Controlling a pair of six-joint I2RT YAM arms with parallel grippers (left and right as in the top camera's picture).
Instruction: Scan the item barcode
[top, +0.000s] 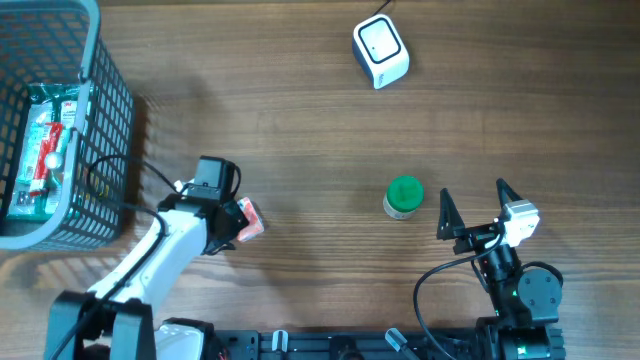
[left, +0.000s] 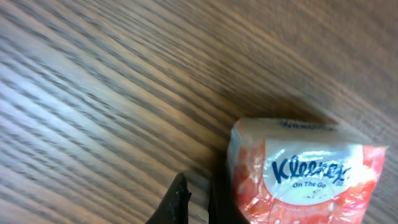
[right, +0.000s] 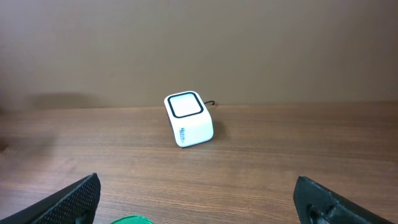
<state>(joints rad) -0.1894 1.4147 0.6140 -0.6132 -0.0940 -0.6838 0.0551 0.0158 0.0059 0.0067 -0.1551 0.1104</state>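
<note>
A red-and-white Kleenex tissue pack (top: 250, 219) (left: 305, 174) lies on the wooden table left of centre. My left gripper (top: 232, 226) (left: 198, 200) is shut, with nothing showing between its fingers. Its right finger rests against the pack's left edge. The white barcode scanner (top: 381, 50) (right: 188, 118) stands at the far side of the table with its window facing up. My right gripper (top: 473, 192) (right: 199, 202) stands wide open and holds nothing. It points toward the scanner from the near right.
A small bottle with a green cap (top: 404, 196) (right: 130, 219) stands just left of the right gripper. A grey wire basket (top: 96, 60) at the far left holds packaged goods (top: 45, 150). The scanner's cable runs off the far edge.
</note>
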